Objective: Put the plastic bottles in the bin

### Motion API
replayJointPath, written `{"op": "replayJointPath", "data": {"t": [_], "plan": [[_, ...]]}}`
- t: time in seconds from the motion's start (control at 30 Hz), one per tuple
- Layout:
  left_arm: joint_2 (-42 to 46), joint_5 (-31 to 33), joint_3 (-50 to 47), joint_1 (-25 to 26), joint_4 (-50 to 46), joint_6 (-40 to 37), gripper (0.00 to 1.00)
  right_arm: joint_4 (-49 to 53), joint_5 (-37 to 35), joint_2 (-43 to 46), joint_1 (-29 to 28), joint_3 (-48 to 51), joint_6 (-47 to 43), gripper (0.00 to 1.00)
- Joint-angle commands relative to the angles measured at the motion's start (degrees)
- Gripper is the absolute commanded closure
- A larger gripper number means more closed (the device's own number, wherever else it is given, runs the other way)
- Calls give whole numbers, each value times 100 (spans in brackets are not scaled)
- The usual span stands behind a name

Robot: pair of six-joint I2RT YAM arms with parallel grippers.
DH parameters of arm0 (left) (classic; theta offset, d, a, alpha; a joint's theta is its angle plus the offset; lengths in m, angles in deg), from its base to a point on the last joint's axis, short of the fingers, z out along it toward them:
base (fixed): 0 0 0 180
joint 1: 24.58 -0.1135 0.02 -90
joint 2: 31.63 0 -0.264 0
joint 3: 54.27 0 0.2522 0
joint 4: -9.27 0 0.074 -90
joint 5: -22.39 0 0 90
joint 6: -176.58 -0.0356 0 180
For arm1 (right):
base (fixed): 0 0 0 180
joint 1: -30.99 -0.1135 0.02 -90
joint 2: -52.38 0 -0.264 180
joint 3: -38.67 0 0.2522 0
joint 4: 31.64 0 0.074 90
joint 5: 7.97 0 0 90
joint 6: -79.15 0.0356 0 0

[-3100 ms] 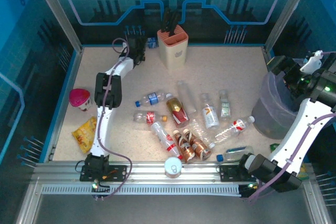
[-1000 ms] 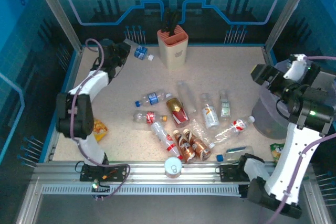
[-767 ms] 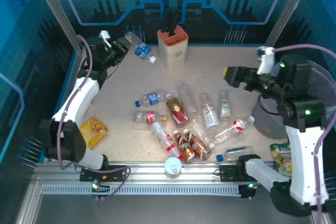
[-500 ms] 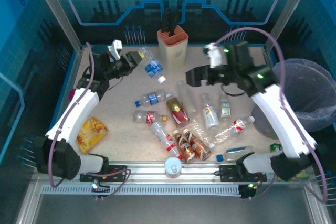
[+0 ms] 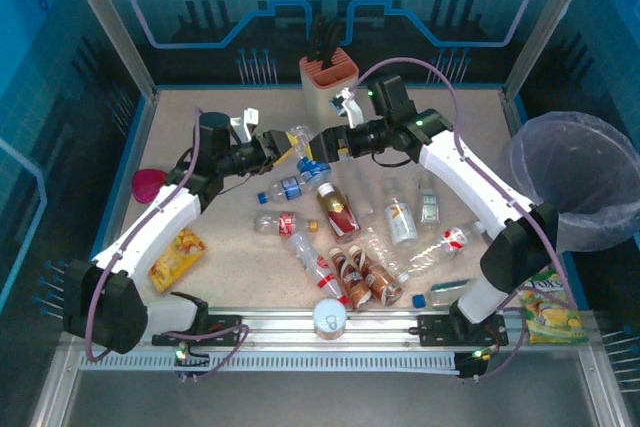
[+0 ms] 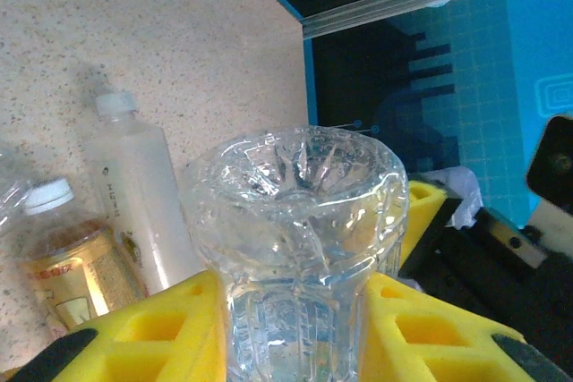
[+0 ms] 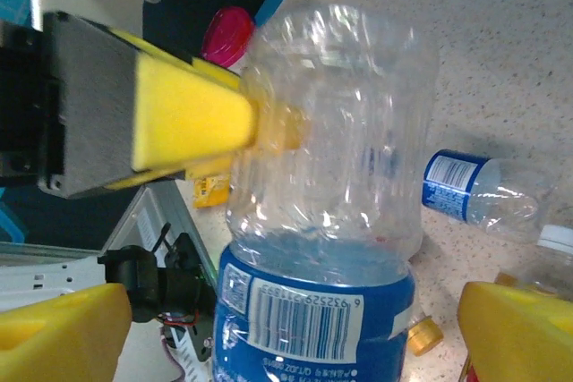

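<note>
Both arms have swung in toward the middle of the table in the last second, and their tips now meet above it. The left pincer (image 5: 272,150) is clamped on the clear base end of a blue-labelled bottle (image 5: 305,155), with a yellow pad (image 6: 170,328) pressing on either side. The right pincer (image 5: 322,144) stands spread wide around the label end of that same bottle, its fingers clear of the plastic. Loose bottles (image 5: 401,221) lie on the table just nearer than both pincers. The bin (image 5: 590,232) stands well apart from them, off to the right.
</note>
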Motion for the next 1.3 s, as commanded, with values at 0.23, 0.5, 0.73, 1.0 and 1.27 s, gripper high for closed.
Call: {"op": "replayJointPath", "data": {"t": [0.23, 0.5, 0.73, 1.0, 1.27], "plan": [[-167, -6, 37, 182, 392, 157, 66, -328, 397, -109, -81, 205, 210, 24], [-117, 48, 70, 182, 414, 225, 61, 29, -7, 69, 12, -11, 110, 42], [110, 111, 65, 176, 215, 10, 23, 921, -555, 338, 258, -664, -127, 47], [298, 478, 233, 174, -1496, -945, 12, 3641, -3054, 1072, 1165, -2195, -431, 55], [293, 928, 51, 401, -2439, -1449, 13, 4846, -4093, 1728, 4069, -2514, -791, 65]]}}
